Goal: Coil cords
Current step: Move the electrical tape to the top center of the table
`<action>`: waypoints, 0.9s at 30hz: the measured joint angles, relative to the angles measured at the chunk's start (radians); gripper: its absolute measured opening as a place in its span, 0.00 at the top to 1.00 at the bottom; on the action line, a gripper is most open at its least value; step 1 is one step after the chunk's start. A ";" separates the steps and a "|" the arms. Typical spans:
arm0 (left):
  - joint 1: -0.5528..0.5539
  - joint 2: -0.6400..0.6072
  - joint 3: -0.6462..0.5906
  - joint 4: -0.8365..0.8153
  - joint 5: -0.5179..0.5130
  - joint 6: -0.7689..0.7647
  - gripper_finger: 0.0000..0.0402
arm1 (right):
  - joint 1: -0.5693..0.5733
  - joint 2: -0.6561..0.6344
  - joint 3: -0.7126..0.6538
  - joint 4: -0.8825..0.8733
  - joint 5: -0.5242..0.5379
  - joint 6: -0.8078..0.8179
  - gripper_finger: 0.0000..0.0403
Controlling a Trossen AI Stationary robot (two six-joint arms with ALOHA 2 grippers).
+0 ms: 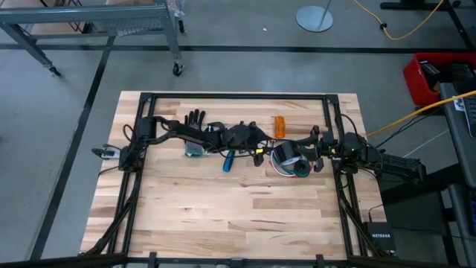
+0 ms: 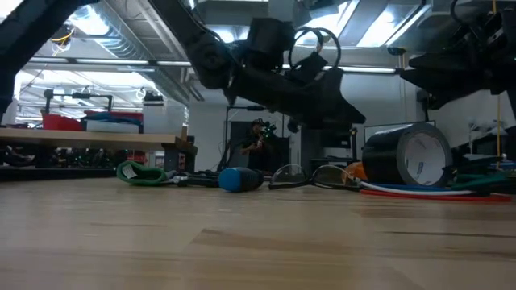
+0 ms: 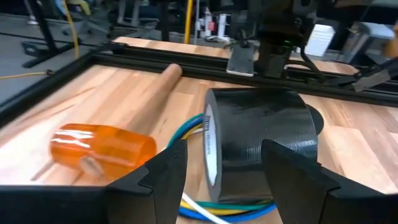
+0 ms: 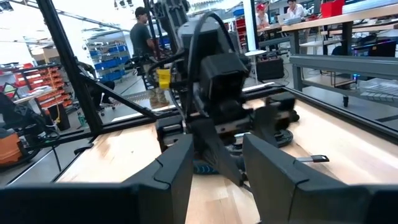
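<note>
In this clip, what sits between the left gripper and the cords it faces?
In the left wrist view, the left gripper is open, and the black tape roll stands between its fingers and beyond; the cords ring the roll's base.

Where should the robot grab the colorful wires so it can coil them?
Probably the strands poking out past the tape roll, because the roll stands in the middle of the cords. The open left gripper could come down over that free edge, from the side without the roll.
</note>
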 joint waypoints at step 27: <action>0.074 0.176 0.221 -0.071 0.336 0.029 0.51 | 0.000 0.000 0.000 0.010 -0.124 0.030 0.65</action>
